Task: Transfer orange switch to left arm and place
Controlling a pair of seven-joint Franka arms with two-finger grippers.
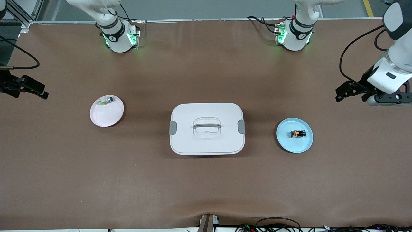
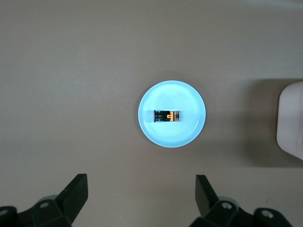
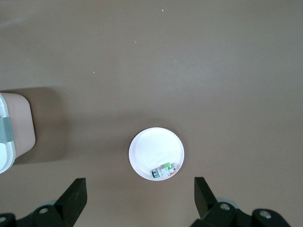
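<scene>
The orange switch (image 1: pixel 298 133) lies on its side on a blue plate (image 1: pixel 294 146), toward the left arm's end of the table; the left wrist view shows the switch (image 2: pixel 165 116) in the middle of that plate (image 2: pixel 172 136). The white lidded box (image 1: pixel 206 111) stands at the table's middle, between the two plates. My left gripper (image 1: pixel 338 93) hangs open and empty over bare table near the blue plate, its fingers (image 2: pixel 75 189) wide apart. At the right arm's end, my right gripper (image 1: pixel 43 90) also hangs open and empty over bare table, fingers (image 3: pixel 75 191) spread.
A pink plate (image 1: pixel 107 117) toward the right arm's end carries a small clear-green-silver part (image 1: pixel 107 100), also seen as the part (image 3: pixel 164 169) in the right wrist view. The box's edge (image 2: pixel 291 120) shows beside the blue plate. Brown mat covers the table.
</scene>
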